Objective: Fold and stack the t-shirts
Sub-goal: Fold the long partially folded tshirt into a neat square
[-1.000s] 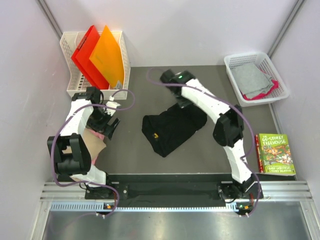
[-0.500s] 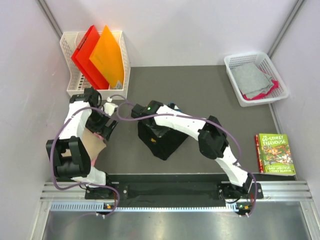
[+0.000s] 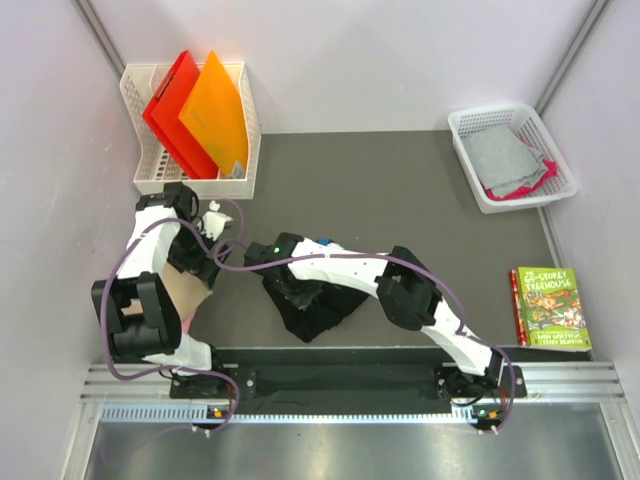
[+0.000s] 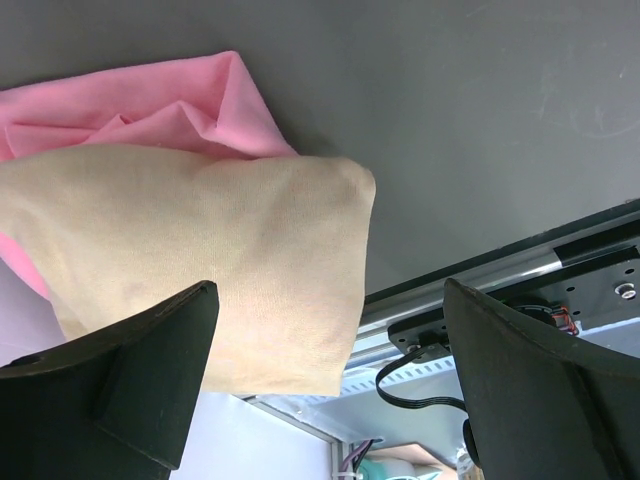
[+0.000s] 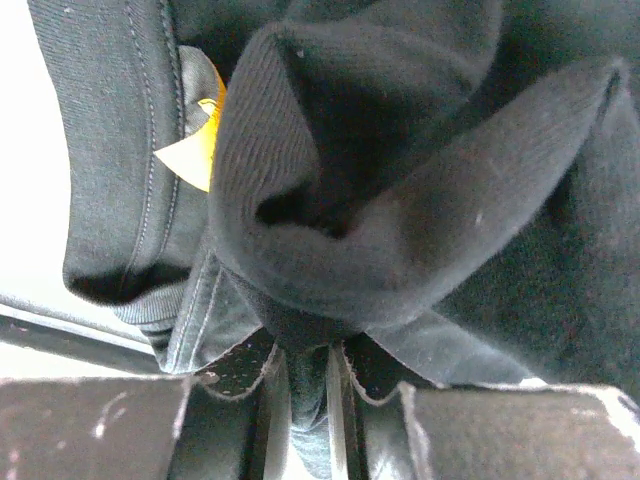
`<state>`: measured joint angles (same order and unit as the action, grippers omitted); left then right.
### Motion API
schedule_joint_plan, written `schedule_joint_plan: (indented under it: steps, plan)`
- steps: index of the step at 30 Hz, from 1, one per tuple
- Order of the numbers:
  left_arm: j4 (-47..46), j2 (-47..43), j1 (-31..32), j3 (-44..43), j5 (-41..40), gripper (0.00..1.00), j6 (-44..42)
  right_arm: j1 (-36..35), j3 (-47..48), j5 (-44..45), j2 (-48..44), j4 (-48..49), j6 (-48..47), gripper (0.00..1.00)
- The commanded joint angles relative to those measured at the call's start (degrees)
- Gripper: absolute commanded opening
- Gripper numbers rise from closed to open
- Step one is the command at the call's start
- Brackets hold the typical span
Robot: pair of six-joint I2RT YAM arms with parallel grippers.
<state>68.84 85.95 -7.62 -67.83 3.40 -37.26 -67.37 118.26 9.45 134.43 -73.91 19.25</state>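
The dark table (image 3: 400, 190) is carrying everything. The right arm (image 3: 350, 268) is stretching leftward across it, bending low over the black t-shirt (image 3: 312, 316), which is lying bunched at the near middle. The right gripper (image 5: 305, 372) is pinching a fold of that black cloth, its jaws only a narrow slit apart. At the near left corner the tan t-shirt (image 4: 200, 240) is lying on top of the pink t-shirt (image 4: 180, 100). The left gripper (image 4: 325, 335) is hovering above the pair, spread wide and holding nothing. At the far left a white rack (image 3: 252, 140) is holding red and orange folders (image 3: 195, 110). At the far right a white basket (image 3: 465, 155) is holding grey and pink cloth. A picture book (image 3: 550, 308) is lying at the near right.
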Motion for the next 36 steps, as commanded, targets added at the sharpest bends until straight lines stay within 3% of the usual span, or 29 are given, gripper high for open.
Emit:
schedule_joint_plan:
  steps: [1, 4, 6, 10, 13, 14, 18, 23, 29, 32, 36]
  plan:
    - [-0.5, -1.4, 0.1, -1.8, 2.7, 0.99, -0.8, 0.3, -1.8, -5.1, -2.8, 5.9, -3.7, 0.14]
    - [-0.5, -1.4, 0.1, -1.4, 2.7, 0.99, -0.5, 2.2, 1.4, -7.2, -2.2, 7.2, -3.6, 0.11]
    - [-0.5, -1.6, 0.1, -1.0, 2.8, 0.99, -0.5, 3.1, 3.3, -9.2, -1.3, 8.9, -3.9, 0.15]
    - [-0.5, -1.9, 0.1, -0.5, 2.5, 0.99, -0.3, 3.6, 8.9, -13.3, 0.8, 9.1, -5.6, 0.33]
    - [-0.3, -1.8, 0.1, -0.4, 2.6, 0.99, -0.1, 4.2, 9.7, -14.5, 0.0, 10.0, -7.2, 0.55]
    - [-0.1, -1.7, 0.1, -0.5, 2.7, 0.99, 0.0, 4.4, 9.7, -15.1, -0.5, 10.4, -7.4, 0.67]
    - [0.5, -0.9, 0.1, -1.4, 3.5, 0.99, 0.8, 6.8, 9.8, -17.4, -4.4, 14.0, -7.7, 0.78]
    - [1.8, 0.6, 0.1, -3.4, 4.6, 0.99, 1.7, 11.3, 7.8, -13.4, -11.8, 14.2, -7.2, 0.79]
    - [5.0, 1.6, 1.1, -6.7, 7.1, 0.99, 2.4, 24.4, -7.5, -13.8, -28.5, 24.9, -3.2, 0.76]
    - [6.7, 1.2, 5.1, -8.2, 7.1, 0.99, 3.1, 30.0, -9.6, -16.7, -30.6, 25.4, -2.7, 0.75]
    - [6.4, 0.4, 19.2, -10.1, 4.5, 0.99, 6.5, 34.0, -14.9, -20.9, -31.1, 27.5, -1.9, 0.71]
